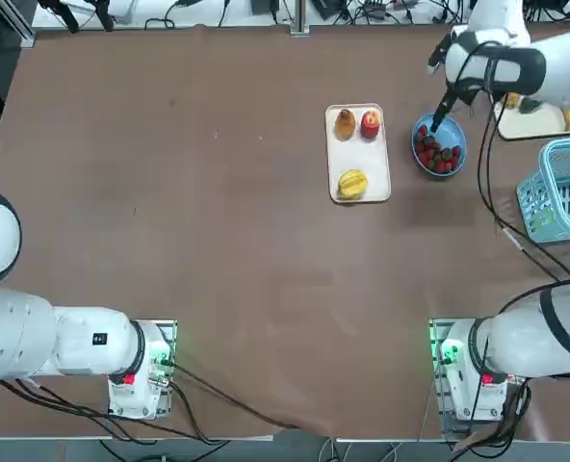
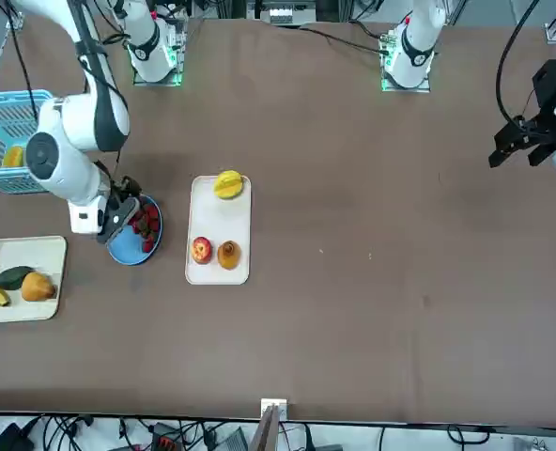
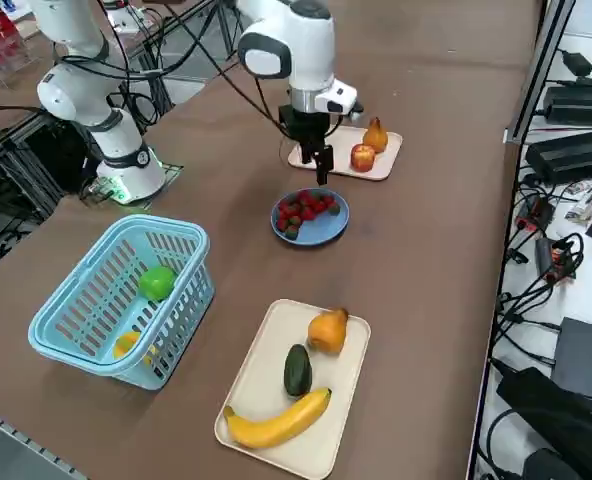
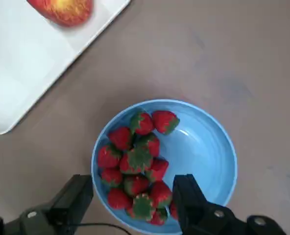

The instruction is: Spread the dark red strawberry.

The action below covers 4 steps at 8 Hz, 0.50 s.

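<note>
A blue bowl (image 4: 204, 152) holds several red strawberries (image 4: 135, 161) heaped to one side, with the other side bare. None of them stands out as clearly darker. My right gripper (image 4: 132, 196) is open and hangs just above the heap, its fingers (image 4: 79, 196) straddling the bowl's edge, with nothing held. From overhead, the gripper (image 1: 437, 120) points down at the bowl (image 1: 439, 164) at the far right of the table. From the side, the gripper (image 3: 321, 165) hovers a little above the strawberries (image 3: 301, 212).
A white tray (image 1: 358, 154) with a pear, an apple and a yellow fruit lies just left of the bowl. A second tray (image 3: 276, 400) carries a banana, an avocado and a pear. A light blue basket (image 3: 116, 290) stands by the table's right edge.
</note>
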### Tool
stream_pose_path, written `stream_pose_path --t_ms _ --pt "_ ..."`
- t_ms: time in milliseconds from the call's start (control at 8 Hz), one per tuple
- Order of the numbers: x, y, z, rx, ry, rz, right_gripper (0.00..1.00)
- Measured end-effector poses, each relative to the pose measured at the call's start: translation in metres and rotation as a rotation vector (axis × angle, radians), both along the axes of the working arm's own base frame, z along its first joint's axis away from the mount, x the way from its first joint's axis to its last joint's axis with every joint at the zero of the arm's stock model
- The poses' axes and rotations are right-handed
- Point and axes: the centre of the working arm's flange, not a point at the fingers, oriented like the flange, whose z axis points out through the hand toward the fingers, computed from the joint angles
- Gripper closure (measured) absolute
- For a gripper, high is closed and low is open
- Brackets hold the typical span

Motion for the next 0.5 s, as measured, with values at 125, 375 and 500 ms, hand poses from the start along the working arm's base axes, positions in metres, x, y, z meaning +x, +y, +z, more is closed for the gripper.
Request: stream_pose_path --t_ms 125,375,500 --pt "-0.007 0.003 -0.012 0.001 -0.009 0.01 0.0" --pt "-0.014 0.007 -0.027 0.001 -0.008 0.025 0.05" --pt "-0.013 0.009 -0.034 0.002 -0.009 0.032 0.07"
